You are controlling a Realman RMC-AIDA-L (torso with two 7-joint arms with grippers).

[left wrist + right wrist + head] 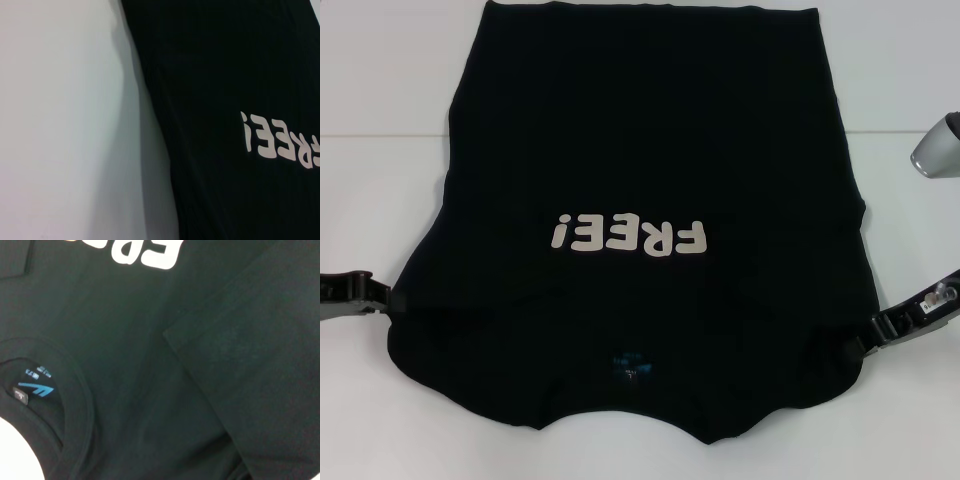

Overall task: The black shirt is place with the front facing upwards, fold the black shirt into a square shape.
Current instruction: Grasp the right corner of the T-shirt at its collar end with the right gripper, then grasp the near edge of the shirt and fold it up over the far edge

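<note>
Black shirt flat on white bench, both grippers at its shoulder edges.
The black shirt (640,180) lies face up, cream lettering (628,236) reading upside down from the robot's side, collar and blue neck label (628,362) toward the bench's near edge, hem at the far edge. Left gripper (382,298) at the shirt's left edge, right gripper (876,330) at its right edge; can't tell whether either grips cloth. Sleeves appear folded in.

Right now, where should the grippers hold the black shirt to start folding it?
Probably at the sleeve edges of the black shirt, from either side. It lies flat, collar nearest, with the left gripper and right gripper there.
</note>
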